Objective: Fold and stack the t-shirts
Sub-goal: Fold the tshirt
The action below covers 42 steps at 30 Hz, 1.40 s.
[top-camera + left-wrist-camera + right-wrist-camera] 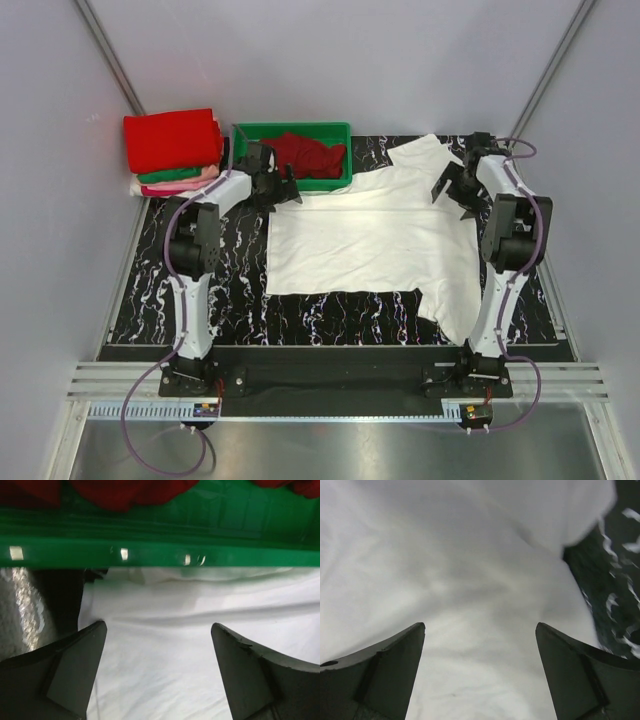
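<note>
A white t-shirt (375, 235) lies spread flat on the black marbled mat, plain side up, one sleeve at the far right and one at the near right. My left gripper (283, 190) hangs open over its far left corner, right by the green tray; the left wrist view shows white cloth (165, 645) between the spread fingers, nothing gripped. Over the shirt's far right edge my right gripper (452, 190) is open too, only white cloth (470, 595) below it. A folded stack of t-shirts (172, 150), red on top, green and pink under it, sits at the far left.
A green plastic tray (343, 178) at the back middle holds a crumpled red shirt (305, 155); its near rim (160, 555) runs just ahead of my left fingers. The black marbled mat (240, 300) ends near the grey walls on both sides.
</note>
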Tool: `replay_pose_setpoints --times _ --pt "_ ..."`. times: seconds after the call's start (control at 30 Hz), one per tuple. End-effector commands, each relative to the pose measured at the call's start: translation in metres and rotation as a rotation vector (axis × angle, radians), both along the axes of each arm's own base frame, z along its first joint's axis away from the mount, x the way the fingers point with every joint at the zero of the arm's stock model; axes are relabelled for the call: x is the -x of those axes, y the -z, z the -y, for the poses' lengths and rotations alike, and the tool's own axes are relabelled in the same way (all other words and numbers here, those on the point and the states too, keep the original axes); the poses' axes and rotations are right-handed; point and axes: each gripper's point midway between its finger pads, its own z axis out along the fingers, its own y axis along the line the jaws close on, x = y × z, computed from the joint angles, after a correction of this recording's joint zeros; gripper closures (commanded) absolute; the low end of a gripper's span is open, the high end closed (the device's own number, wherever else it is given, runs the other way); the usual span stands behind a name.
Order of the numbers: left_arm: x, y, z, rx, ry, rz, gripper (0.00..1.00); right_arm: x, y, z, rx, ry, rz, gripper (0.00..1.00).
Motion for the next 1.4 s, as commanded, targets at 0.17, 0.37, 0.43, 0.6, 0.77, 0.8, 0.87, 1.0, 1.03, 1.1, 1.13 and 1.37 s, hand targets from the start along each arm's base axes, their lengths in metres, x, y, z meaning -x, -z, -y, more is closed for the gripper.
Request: replay_pose_setpoints --times 0.17,0.37,0.43,0.6,0.77,0.8,0.87,1.0,1.03,1.1,1.13,1.37 --pt "0.044 -0.103 -0.014 0.039 -0.007 0.163 0.05 0.11 -0.1 0.069 0.129 0.273 0.156 0.0" --pt "0.115 -0.088 -0.009 0.099 0.001 0.131 0.05 0.203 -0.035 0.038 -0.139 0.456 0.075 0.0" --pt "0.144 -0.072 -0.005 0.126 0.01 0.109 0.06 0.226 -0.024 0.019 -0.201 0.488 0.05 0.01" --pt "0.202 -0.054 0.018 0.161 0.049 0.09 0.06 0.262 -0.03 -0.001 -0.23 0.502 0.072 0.02" --pt "0.233 -0.055 0.026 0.179 0.077 0.105 0.06 0.284 -0.036 -0.028 -0.213 0.467 0.017 0.04" --pt "0.234 -0.059 0.023 0.176 0.071 0.116 0.06 0.291 -0.031 -0.038 -0.202 0.443 -0.018 0.04" --pt "0.235 -0.064 0.02 0.172 0.065 0.13 0.06 0.308 -0.015 -0.05 -0.208 0.413 -0.09 0.05" --pt "0.241 -0.072 0.017 0.188 0.059 0.151 0.06 0.323 -0.007 -0.065 -0.235 0.413 -0.105 0.2" --pt "0.242 -0.073 0.017 0.191 0.058 0.151 0.06 0.321 -0.008 -0.065 -0.227 0.409 -0.096 0.22" --pt "0.244 -0.072 0.016 0.196 0.058 0.15 0.06 0.321 -0.003 -0.06 -0.197 0.409 -0.114 0.24" --pt "0.247 -0.069 0.016 0.197 0.062 0.142 0.06 0.319 -0.001 -0.059 -0.188 0.405 -0.119 0.26" --pt "0.266 -0.047 0.009 0.194 0.055 0.102 0.06 0.317 0.012 -0.057 -0.17 0.386 -0.144 0.75"
